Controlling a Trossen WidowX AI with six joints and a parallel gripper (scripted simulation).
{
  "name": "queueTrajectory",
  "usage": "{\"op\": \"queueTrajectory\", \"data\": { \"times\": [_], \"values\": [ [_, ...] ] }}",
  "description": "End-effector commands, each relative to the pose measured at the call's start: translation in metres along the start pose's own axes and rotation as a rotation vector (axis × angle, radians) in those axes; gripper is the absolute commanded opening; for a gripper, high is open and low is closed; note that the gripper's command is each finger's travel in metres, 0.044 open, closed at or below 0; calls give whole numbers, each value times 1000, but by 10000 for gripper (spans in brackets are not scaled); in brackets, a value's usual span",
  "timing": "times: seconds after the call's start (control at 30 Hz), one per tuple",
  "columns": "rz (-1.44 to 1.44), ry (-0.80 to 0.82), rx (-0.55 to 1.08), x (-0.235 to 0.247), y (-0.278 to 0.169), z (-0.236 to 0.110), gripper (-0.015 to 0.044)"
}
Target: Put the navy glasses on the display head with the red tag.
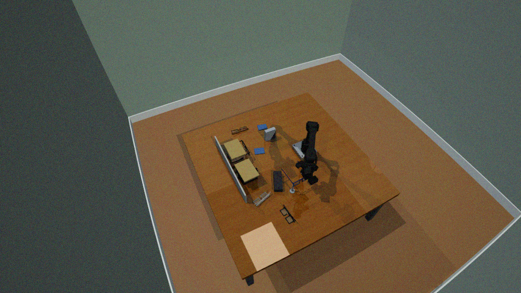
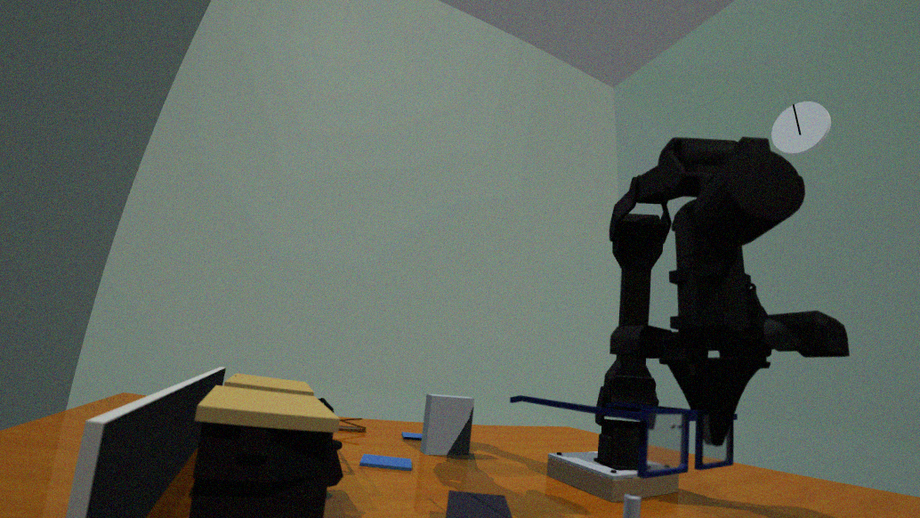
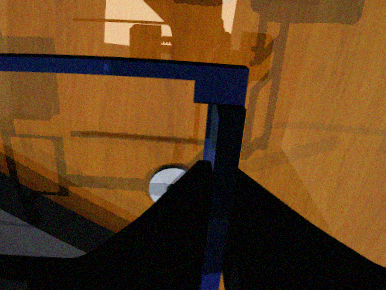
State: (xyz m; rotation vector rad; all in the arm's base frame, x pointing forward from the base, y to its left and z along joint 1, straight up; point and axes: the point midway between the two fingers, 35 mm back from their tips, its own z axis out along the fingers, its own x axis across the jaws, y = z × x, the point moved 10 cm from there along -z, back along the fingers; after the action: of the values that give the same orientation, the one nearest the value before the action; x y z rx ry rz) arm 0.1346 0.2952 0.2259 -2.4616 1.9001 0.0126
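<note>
I am clenching my claw on the navy glasses, pinching an upright bar of the frame between my fingers. The wrist view is showing that blue bar running straight into the pinch. I am holding the glasses in the air, off the table, with the lenses hanging upright just under and beside my fingertips.

What the coming move is turning on, as I am judging it: the two heads are standing side by side, well apart from my claw, out past the free end of the glasses. The temples are reaching away from my claw roughly toward them, so the long axis is already pointing about the right way. I am not seeing any red tag from here, so I cannot tell which head is mine. The far one seems to be wearing a dark pair already.

A dark case is lying between my claw and the heads. It is looking shut, and I cannot tell what is in it. A small grey peg is standing below my claw.
</note>
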Motion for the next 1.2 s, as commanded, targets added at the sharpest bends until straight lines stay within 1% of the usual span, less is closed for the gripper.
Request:
{"op": "queueTrajectory", "data": {
  "times": [0.0,0.6,1.17],
  "values": [
    [181,3,-5,11,-9,1,0],
    [990,7,2,59,-43,0,0],
    [1754,7,10,108,-66,0,0]
  ]
}}
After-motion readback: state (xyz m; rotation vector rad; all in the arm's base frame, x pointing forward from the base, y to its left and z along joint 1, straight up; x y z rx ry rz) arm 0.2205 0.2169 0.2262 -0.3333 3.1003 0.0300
